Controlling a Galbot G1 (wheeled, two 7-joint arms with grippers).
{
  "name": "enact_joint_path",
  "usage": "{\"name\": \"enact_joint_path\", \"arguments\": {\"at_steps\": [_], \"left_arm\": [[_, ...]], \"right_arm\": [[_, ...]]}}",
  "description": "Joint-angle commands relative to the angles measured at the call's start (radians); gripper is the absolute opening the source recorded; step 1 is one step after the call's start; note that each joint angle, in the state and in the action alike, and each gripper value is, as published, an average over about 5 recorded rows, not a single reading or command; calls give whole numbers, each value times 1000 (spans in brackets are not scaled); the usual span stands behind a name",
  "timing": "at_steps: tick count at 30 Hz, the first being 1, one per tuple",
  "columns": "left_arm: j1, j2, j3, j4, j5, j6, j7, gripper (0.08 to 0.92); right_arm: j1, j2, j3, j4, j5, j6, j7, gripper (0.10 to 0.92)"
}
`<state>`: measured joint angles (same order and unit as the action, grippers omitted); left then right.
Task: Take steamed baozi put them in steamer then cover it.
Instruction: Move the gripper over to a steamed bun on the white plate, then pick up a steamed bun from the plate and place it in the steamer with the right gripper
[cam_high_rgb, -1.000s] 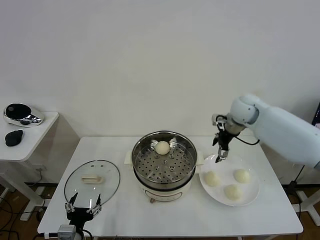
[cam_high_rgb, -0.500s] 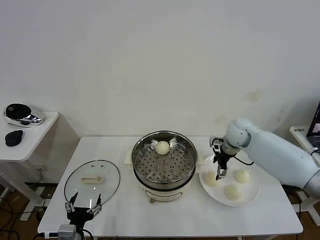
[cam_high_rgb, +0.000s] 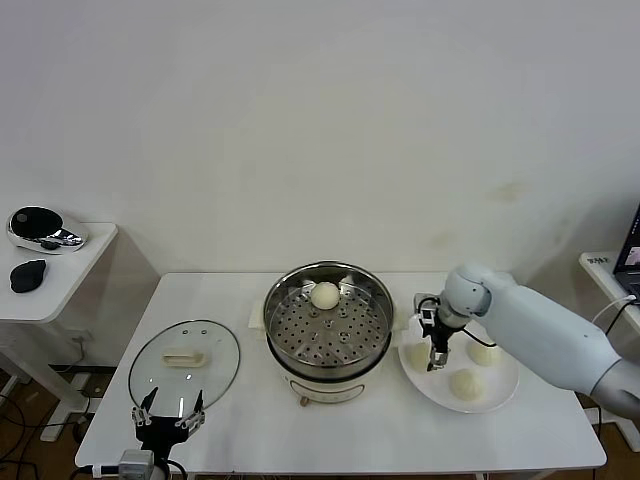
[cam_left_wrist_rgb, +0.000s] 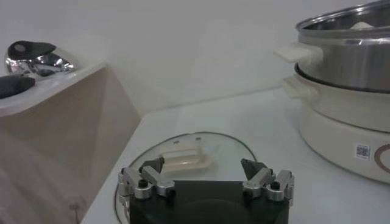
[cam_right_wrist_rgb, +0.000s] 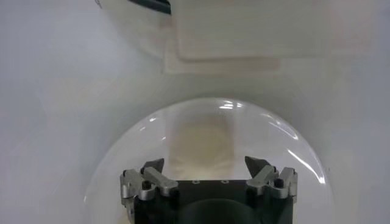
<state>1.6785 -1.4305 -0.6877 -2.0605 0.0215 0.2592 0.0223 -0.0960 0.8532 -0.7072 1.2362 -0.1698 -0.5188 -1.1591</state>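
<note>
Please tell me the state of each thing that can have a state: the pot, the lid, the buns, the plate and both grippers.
steamer: uncovered, one bun inside.
cover: off, flat on the table left of the steamer.
baozi in steamer: on the perforated tray.
plate: holds three baozi.
right gripper: open, low over the plate's left bun.
left gripper: open, idle near the cover.

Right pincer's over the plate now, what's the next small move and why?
Probably lower the open right pincer around the left bun on the plate and close. It hangs right above that bun, and the steamer holds only one.
</note>
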Motion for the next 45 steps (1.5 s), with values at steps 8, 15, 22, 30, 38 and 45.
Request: {"name": "enact_joint_path", "arguments": {"at_steps": [8,15,22,30,38,45], "left_arm": [[0,1,3,5,4,-1,2,823],[-1,2,4,10,4,-1,2,823],[-2,1,8,10,5,-1,1,823],[-8,1,11,13,6,-1,1,823],[-31,4,20,27,12,-1,-2,823],[-48,3,28,20,13,4,-1,823]], "right_arm": [[-24,11,10,-16,-17,8,27,812],[-30,10,19,-19,-15,8,38,649],[-34,8,34,-25,-11,3,43,525],[29,-54,40,9,17,-3,17,501],[454,-155,-204,79,190,-11,-48,502],[775,-35,-375,54,374,-34,-114,508]]}}
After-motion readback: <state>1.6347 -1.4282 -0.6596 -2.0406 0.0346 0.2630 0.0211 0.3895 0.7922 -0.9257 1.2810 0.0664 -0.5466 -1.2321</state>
